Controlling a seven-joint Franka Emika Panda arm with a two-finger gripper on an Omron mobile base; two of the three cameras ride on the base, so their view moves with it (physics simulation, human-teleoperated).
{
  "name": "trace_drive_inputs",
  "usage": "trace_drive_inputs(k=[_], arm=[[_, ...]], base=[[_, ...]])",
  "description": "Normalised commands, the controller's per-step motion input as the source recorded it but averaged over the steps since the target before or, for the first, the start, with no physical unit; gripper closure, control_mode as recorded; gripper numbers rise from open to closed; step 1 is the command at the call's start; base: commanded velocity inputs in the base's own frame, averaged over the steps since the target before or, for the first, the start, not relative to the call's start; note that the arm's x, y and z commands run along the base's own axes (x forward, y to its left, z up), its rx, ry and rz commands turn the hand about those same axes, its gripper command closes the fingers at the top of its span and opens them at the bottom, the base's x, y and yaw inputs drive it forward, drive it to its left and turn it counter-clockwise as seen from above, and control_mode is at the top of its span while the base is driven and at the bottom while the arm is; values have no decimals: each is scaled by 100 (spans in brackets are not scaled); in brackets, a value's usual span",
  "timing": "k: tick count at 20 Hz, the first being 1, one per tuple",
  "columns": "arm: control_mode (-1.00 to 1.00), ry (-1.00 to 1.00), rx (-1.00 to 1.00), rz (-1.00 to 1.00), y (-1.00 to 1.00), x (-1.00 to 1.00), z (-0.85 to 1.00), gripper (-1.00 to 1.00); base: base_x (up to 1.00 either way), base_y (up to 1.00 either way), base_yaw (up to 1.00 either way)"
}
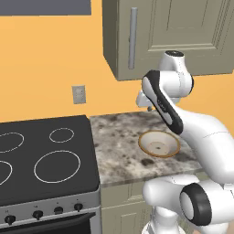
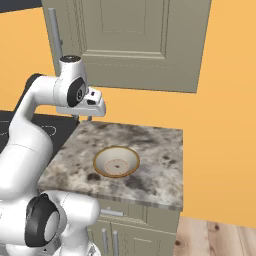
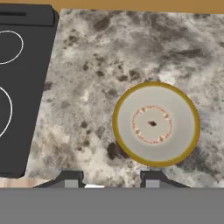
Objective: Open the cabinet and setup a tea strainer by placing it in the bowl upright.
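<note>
The cabinet hangs on the orange wall with its door shut, its bar handle upright. Below, the speckled stone desk adjoins a black stove. The bowl sits on the desk. The claw hovers above, partly open, holding nothing. No writing is legible.

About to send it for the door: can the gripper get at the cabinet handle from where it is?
Probably yes. The gripper hangs empty above the counter, pointing down at the bowl; the cabinet is shut and nothing stands between it and the handle above, though the hand must rise and turn.
</note>
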Motion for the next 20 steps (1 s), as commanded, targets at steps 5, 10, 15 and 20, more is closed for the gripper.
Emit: trace_drive_inputs(k=[5, 10, 15, 20], arm=[[-100, -27, -6, -1, 8, -6, 11, -100], [-100, -35, -7, 0, 21, 0, 60, -100], [-100, -32, 1, 0, 8, 0, 96, -100], [-100, -18, 15, 0, 18, -1, 98, -100]], base=[[0, 0, 0], [0, 0, 0], [0, 0, 0], [0, 0, 0]])
